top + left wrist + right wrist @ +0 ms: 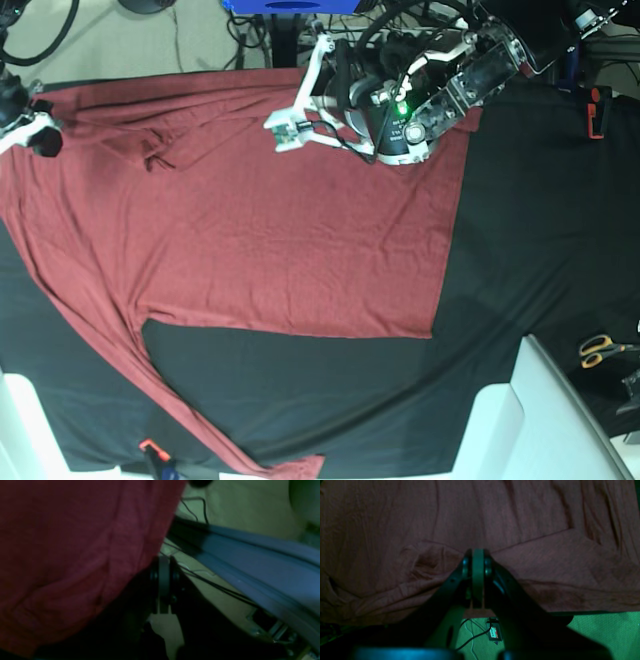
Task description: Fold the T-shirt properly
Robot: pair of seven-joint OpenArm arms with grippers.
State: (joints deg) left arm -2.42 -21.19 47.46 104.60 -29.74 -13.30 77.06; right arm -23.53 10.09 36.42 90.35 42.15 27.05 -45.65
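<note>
The T-shirt, a brick-red long-sleeved one, is lying spread over the black-draped surface, its body filling the far left part of that surface and one long sleeve trailing from the body toward the near edge. Both arms are working along the T-shirt's far edge, most likely so that the hem can be carried over as one straight line. The right gripper is showing its fingers pressed together with a ridge of red cloth bunching up on both sides of the tips, so it appears to be pinching the fabric at the T-shirt's far left corner, where the cloth is puckering. The left gripper is near the middle of the T-shirt's far edge; its fingers are likewise closed together, and red cloth is hanging right beside them and filling that view, but the pinch itself is blurred, so a grip there is only probable. Orange-handled scissors are lying well to the right of the T-shirt, clear of any fold. The trailing sleeve is not yet tucked in, so the folding seems to be at an early stage.
</note>
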